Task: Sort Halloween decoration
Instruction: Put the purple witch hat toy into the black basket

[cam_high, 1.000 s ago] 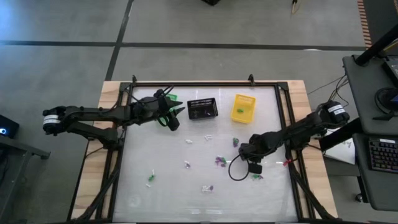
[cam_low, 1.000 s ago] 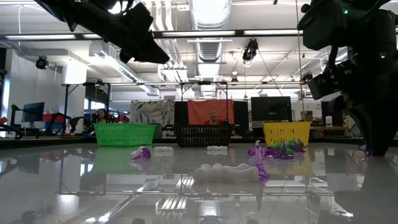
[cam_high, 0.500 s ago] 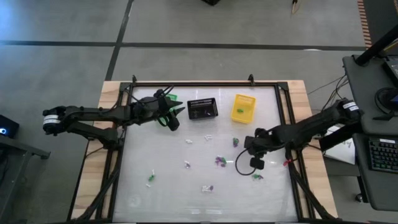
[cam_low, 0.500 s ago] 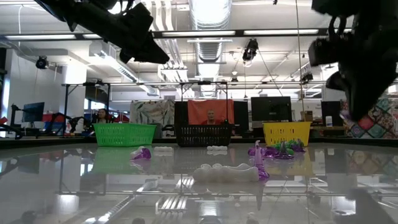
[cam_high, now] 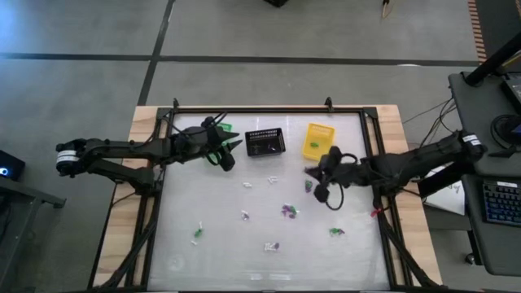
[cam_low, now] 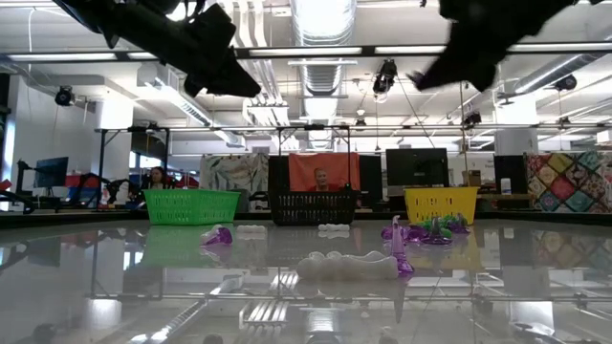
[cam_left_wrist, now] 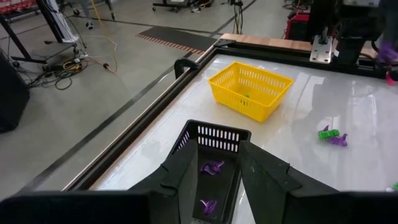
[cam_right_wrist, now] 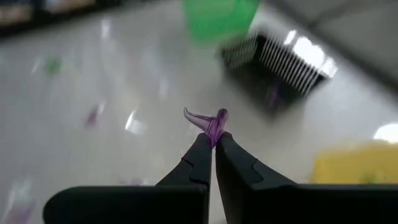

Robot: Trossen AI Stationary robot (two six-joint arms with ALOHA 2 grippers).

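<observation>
right gripper point(cam_right_wrist: 212, 142) pinching purple trinket point(cam_right_wrist: 211, 119) (fingertips closed)

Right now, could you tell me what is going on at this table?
The right claw is shut on a tiny purple trinket, lifted above the table near the yellow basket. The left claw hangs beside the black basket, which holds purple trinkets. More trinkets lie loose on the table.

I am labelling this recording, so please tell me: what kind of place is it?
Probably a robotics lab or workshop: an open hall with long ceiling lights, dark computer monitors on desks behind the glossy white table, and a black keyboard beside it.
</observation>
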